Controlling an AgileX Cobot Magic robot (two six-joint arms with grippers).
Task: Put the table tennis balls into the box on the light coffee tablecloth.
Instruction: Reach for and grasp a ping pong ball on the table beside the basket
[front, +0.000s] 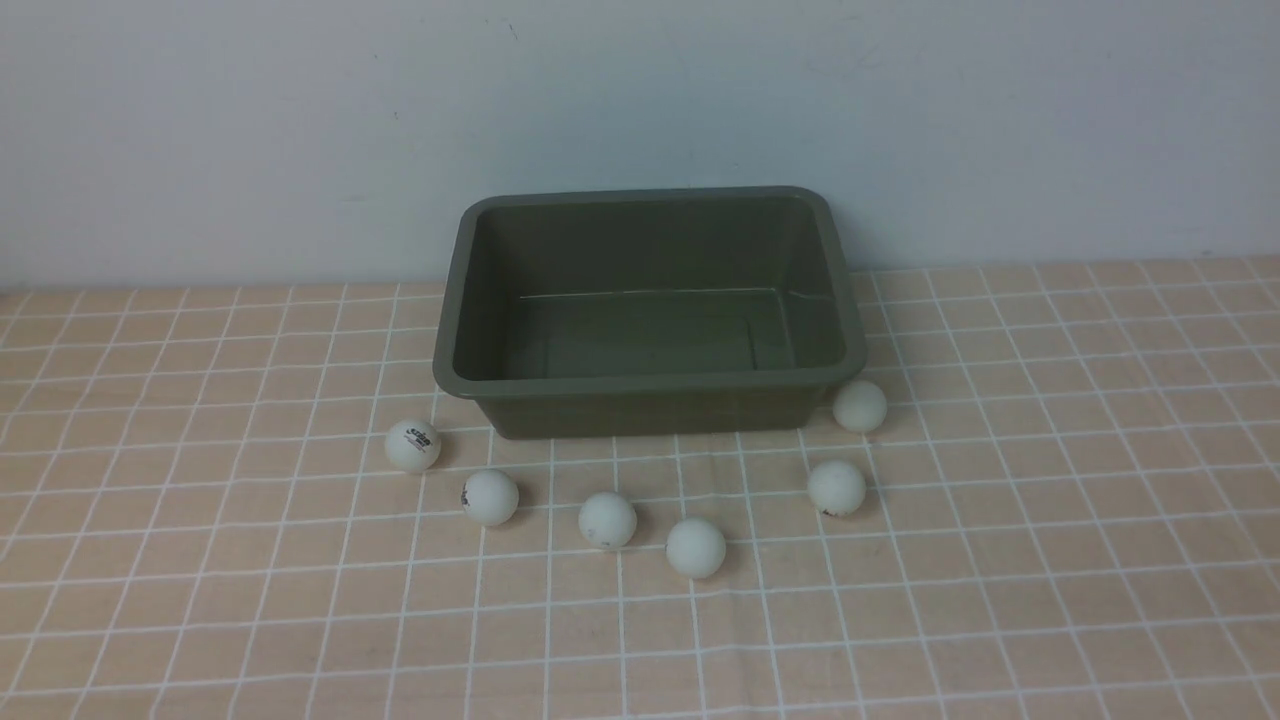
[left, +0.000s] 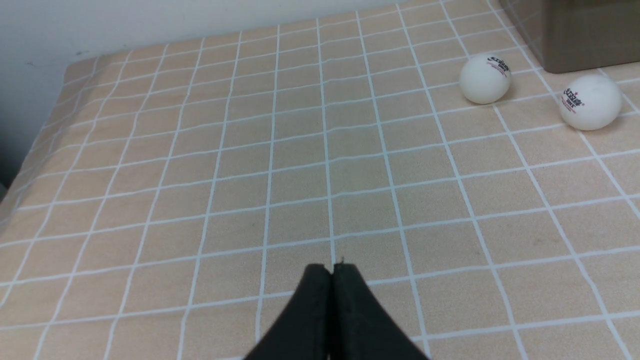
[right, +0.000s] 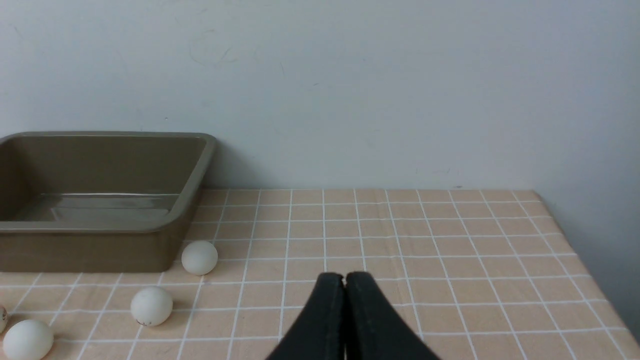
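Note:
The olive-green box (front: 648, 400) stands empty at the back middle of the light coffee tablecloth (front: 1050, 560). Several white table tennis balls lie in an arc before it, from the leftmost ball (front: 413, 445) past a middle ball (front: 607, 520) to the ball by the box's right corner (front: 859, 406). Neither arm shows in the front view. My left gripper (left: 332, 267) is shut and empty over bare cloth, with two logo balls (left: 485, 79) off to one side. My right gripper (right: 344, 276) is shut and empty, the box (right: 100, 245) and balls (right: 199, 257) to its side.
A pale wall (front: 640, 100) rises right behind the box. The cloth's edge (right: 580, 260) drops off past the right gripper, and the cloth's other edge (left: 30, 150) shows in the left wrist view.

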